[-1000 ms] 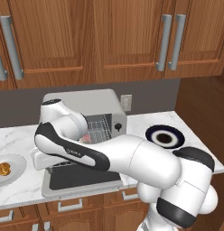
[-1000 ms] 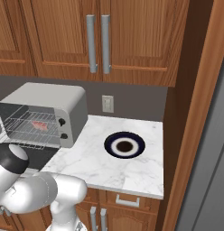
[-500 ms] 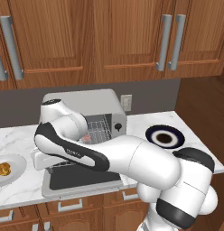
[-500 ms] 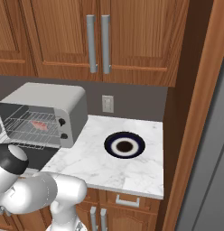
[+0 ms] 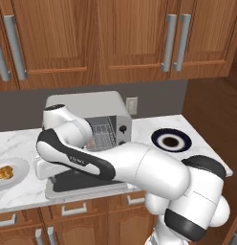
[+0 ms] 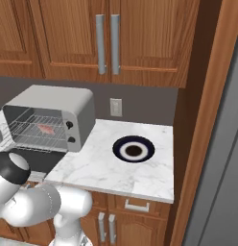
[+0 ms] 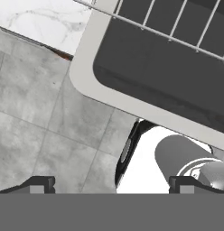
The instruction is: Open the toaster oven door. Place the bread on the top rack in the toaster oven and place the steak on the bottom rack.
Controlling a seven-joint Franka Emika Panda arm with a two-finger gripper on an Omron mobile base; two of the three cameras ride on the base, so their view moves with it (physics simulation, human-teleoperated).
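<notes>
The toaster oven (image 5: 87, 107) (image 6: 53, 108) stands on the counter with its door (image 5: 84, 185) (image 6: 37, 161) folded down flat. The steak (image 6: 46, 129) lies on a wire rack inside; I cannot tell which rack. The bread (image 5: 4, 173) rests on a white plate (image 5: 17, 165) at the counter's far left. My gripper (image 7: 112, 185) is open with nothing between its fingertips (image 7: 41, 182). It hangs over a front corner of the door (image 7: 132, 67), past the counter edge, with floor tiles below. My arm hides much of the oven's front in the left base view.
A dark-rimmed round plate (image 5: 171, 141) (image 6: 134, 150) sits on the marble counter (image 6: 92, 168) right of the oven. Wooden cabinets hang above, and a tall wood panel (image 6: 202, 120) closes the right side. A wall outlet (image 6: 115, 107) is to the right of the oven.
</notes>
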